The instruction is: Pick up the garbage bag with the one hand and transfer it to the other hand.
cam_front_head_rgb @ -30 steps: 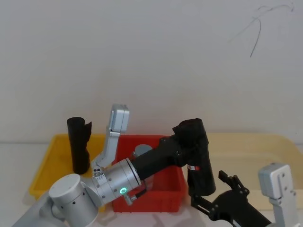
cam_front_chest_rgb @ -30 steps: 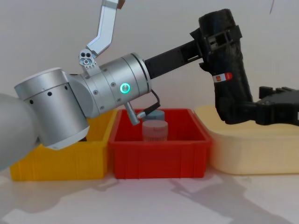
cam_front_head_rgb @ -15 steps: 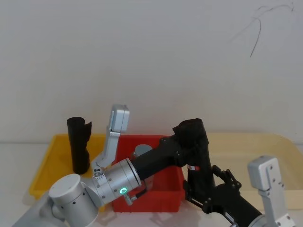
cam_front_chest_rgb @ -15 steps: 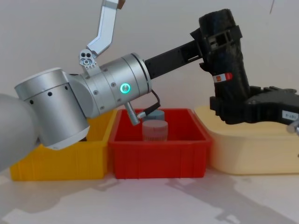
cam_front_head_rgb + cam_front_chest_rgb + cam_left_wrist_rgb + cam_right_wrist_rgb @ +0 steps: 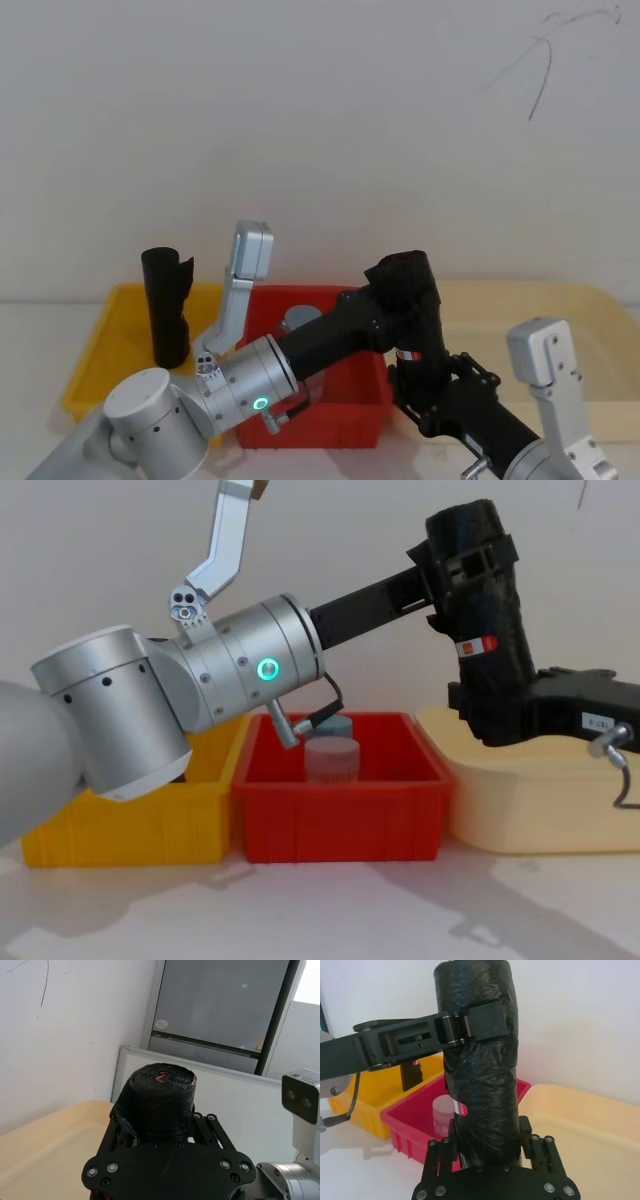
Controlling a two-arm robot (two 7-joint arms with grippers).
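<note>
The garbage bag (image 5: pixel 492 610), a thick black roll with a red-and-white label (image 5: pixel 478 645), hangs nearly upright in the air above the gap between the red bin and the cream tray. My left gripper (image 5: pixel 466 555), on the arm with the green ring light, is shut on the roll's upper part; the head view shows it at the roll (image 5: pixel 412 300) too. My right gripper (image 5: pixel 497 712) reaches in from the right at the roll's lower end. In the right wrist view its fingers (image 5: pixel 442 1147) stand on either side of the roll (image 5: pixel 480 1055), closed on it.
Below the roll a red bin (image 5: pixel 340 825) holds a clear jar (image 5: pixel 330 760). A yellow bin (image 5: pixel 120 835) to its left holds a slimmer black roll (image 5: pixel 168 305) standing upright. A cream tray (image 5: pixel 540 805) lies under my right arm. A white wall is behind.
My right gripper has moved in from the right until its fingers straddle the roll's lower end. The left arm and the roll have stayed still.
</note>
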